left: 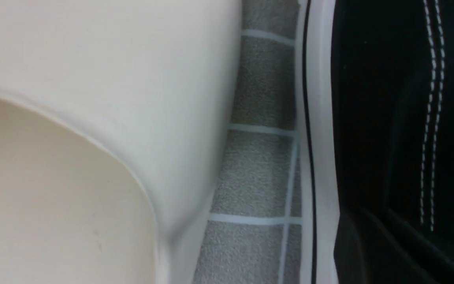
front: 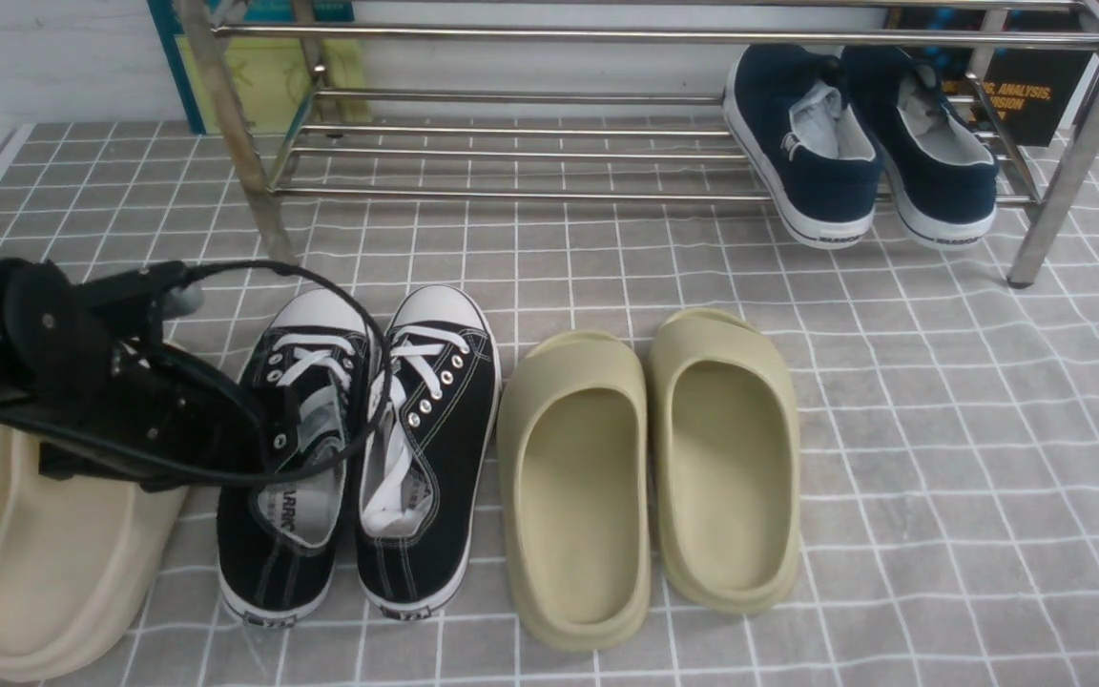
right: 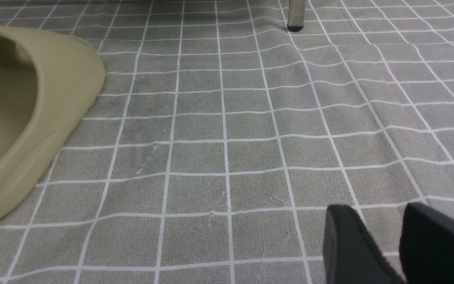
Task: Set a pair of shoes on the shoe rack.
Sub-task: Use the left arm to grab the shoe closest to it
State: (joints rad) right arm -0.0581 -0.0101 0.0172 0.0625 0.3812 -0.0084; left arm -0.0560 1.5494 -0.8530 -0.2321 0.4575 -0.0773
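Observation:
The two black canvas sneakers stand side by side on the floor, toes toward the shoe rack (front: 511,95): the left sneaker (front: 287,544) and the right sneaker (front: 435,410). My left gripper (front: 268,434) is down at the left sneaker's outer wall near its opening. The left wrist view shows that sneaker's canvas side (left: 376,98) and white sole very close. One dark finger (left: 353,248) lies against the canvas and the other is hidden. My right gripper (right: 386,221) hovers low over bare floor, jaws a narrow gap apart and empty. It is out of the front view.
A cream slide (front: 63,572) lies just left of the left sneaker, also in the left wrist view (left: 112,79). Two olive slides (front: 578,477) (front: 726,458) lie to the sneakers' right; one shows in the right wrist view (right: 18,110). Navy slip-ons (front: 807,143) sit at the rack's right end.

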